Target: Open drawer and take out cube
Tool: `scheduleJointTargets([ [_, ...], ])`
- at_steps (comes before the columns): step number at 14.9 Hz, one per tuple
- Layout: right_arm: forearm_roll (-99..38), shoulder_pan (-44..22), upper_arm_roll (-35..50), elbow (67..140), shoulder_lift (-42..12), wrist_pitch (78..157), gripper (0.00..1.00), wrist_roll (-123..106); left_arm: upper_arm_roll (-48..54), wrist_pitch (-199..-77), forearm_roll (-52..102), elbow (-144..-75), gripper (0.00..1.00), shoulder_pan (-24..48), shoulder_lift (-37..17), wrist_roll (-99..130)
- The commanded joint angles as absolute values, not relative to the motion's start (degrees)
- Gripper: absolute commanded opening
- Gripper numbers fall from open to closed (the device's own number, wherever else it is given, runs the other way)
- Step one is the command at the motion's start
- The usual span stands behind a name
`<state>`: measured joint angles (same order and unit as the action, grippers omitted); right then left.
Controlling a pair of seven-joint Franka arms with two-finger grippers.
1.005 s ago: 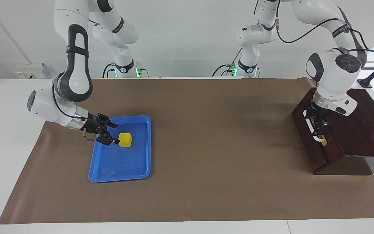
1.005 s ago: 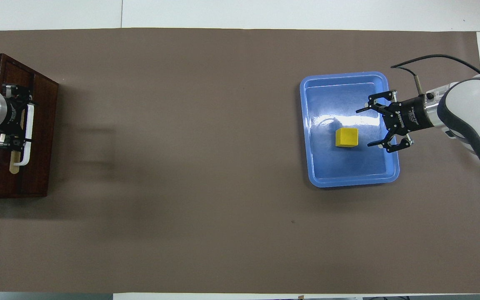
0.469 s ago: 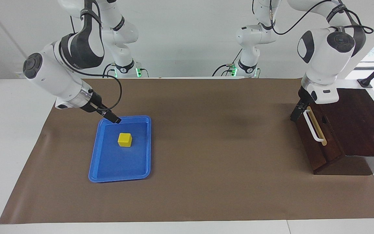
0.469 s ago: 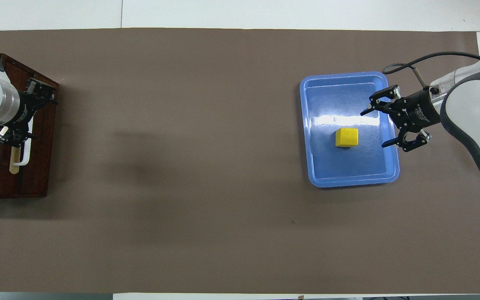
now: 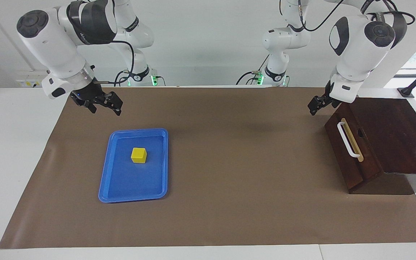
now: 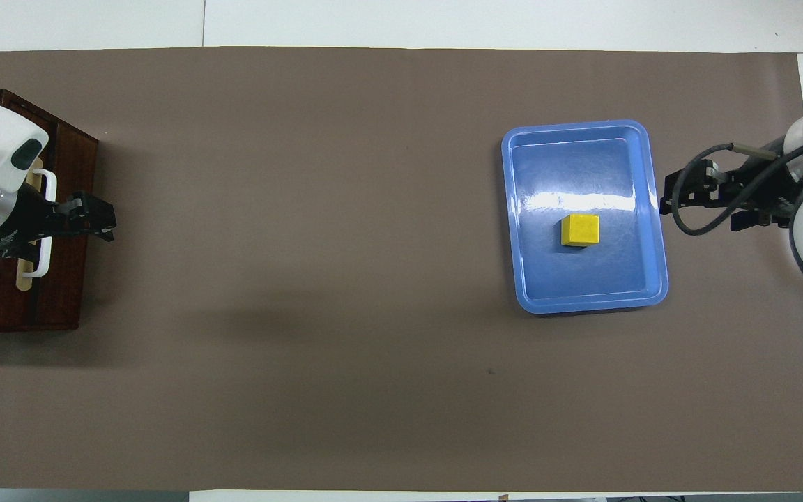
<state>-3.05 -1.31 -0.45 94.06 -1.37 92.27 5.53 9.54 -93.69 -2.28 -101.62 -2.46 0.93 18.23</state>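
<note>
Both sets of jaws stand spread wide and hold nothing. The brown mat (image 5: 229, 162) covers nearly the whole desk, edge to edge. At the left arm's end of the desk sits the dark wooden box (image 5: 392, 141), and the drawer (image 5: 350, 159) in its front is shut, its white bar handle (image 5: 348, 140) lying along a tan strip. Toward the right arm's end lies the blue tray (image 5: 121, 187), flat on the mat and well apart from the box. The yellow cube (image 5: 139, 155) rests in the tray, about in its middle, touching none of its walls. The left gripper (image 5: 318, 104) hangs in the air over the mat just off the box's front, about halfway along it, clear of the handle. The right gripper (image 5: 101, 103) hangs high up by the tray's long right side, apart from the cube.
</note>
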Motion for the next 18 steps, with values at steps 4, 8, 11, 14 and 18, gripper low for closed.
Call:
scheduleJointTargets([
  [4,1.0,4.7,6.3,92.0,1.3,84.5,1.00,-3.3,9.4,-85.2,-1.4,-95.4,1.00,-1.1,-2.5,10.8],
  [8,1.1,6.3,6.7,92.6,1.1,84.9,1.00,-3.7,9.5,-85.3,-1.1,-95.8,1.00,-0.2,-1.9,10.2],
  [11,1.1,8.9,9.2,92.7,0.3,86.8,1.00,-3.7,9.5,-85.3,-1.1,-96.1,1.00,0.1,-1.0,10.1],
  [14,1.2,9.0,9.3,92.9,-1.1,87.8,1.00,-3.5,9.6,-85.5,-1.1,-97.4,1.00,0.1,0.4,9.7],
  [18,4.1,8.5,9.4,91.9,-1.3,87.5,1.00,-3.5,9.8,-86.0,-1.0,-97.0,1.00,-0.3,0.4,9.7],
])
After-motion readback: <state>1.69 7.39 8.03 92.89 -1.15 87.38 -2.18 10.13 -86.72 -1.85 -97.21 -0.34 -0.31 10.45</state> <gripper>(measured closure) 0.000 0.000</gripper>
